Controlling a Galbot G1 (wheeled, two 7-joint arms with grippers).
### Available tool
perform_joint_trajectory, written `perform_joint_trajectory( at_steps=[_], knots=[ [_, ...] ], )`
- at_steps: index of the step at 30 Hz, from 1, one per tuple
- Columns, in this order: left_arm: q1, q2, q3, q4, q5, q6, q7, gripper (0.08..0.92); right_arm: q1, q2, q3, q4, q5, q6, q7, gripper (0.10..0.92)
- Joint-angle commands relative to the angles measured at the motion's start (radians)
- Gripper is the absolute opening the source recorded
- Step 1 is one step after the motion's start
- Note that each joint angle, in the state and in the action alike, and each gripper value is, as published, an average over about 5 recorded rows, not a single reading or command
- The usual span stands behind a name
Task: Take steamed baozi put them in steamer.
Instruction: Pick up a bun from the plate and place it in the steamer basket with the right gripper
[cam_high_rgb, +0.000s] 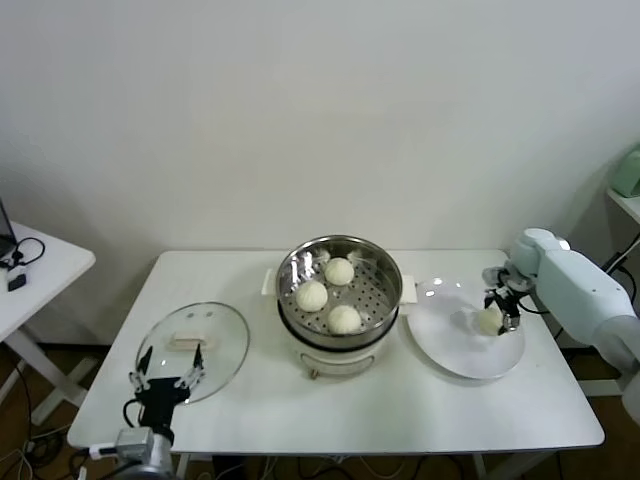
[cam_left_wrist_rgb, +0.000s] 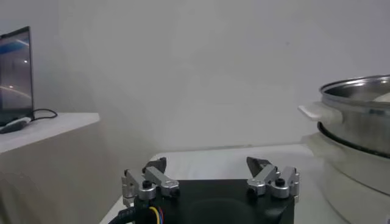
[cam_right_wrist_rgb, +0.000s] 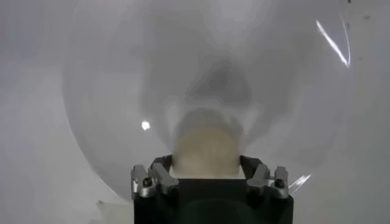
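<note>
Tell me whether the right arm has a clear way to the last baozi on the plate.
Probably yes. The right gripper already straddles the baozi on the plate, one finger on each side; nothing else lies near it. The left gripper waits by the glass lid.

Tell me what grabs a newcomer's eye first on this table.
The shiny steamer at the table's middle draws the eye first, with three baozi inside it. To its right, the right gripper closes around the last baozi on the white plate. To the left lies the glass lid, with the left gripper open at the table's front edge.
</note>
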Motion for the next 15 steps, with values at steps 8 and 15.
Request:
perform_joint_trajectory(
  at_steps=[8, 15],
  knots=[
    [0.009, -0.006, -0.026, 0.001, -0.012, -0.009, 0.005, 0.823, 0.059, -0.001, -0.073, -0.001, 0.080, -0.022, -0.006, 0.707],
    [0.009, -0.006, -0.028, 0.000, -0.014, -0.014, 0.005, 0.823, 0.247, -0.006, -0.299, 0.084, 0.301, -0.077, -0.012, 0.693]
  ],
)
